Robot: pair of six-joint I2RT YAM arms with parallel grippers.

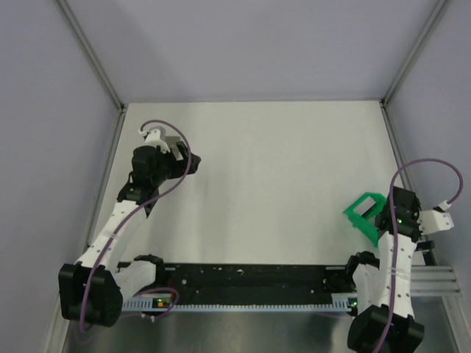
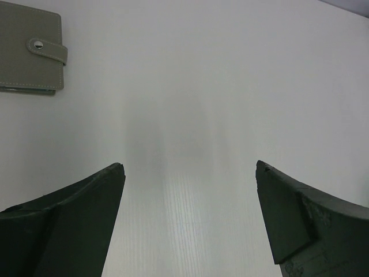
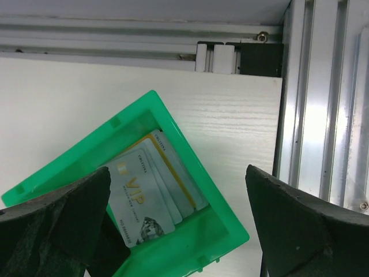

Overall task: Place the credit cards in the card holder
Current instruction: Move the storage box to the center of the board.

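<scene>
Seen from overhead, the left end effector (image 1: 182, 157) stands over the tabletop (image 1: 280, 169) toward 10 o'clock. The right arm is at the 4 o'clock edge, beside the green tray (image 1: 364, 213).

Left end effector (image 2: 189, 166): released, jaws spread wide, with only bare tabletop between the fingers. In its wrist view the card holder (image 2: 30, 51) lies flat at 10 o'clock, well apart from the fingers. It is closed, with the strap fastened by a snap.

Right end effector (image 3: 177, 172): released, jaws spread wide, grasping nothing. It is positioned above the green tray (image 3: 132, 124), which sits tilted near the aluminium rail at the tabletop edge. The credit cards (image 3: 147, 193) lie inside this tray, overlapping in a fanned stack. The top card is grey and marked "VIP"; a yellow-edged card shows beneath it.
</scene>
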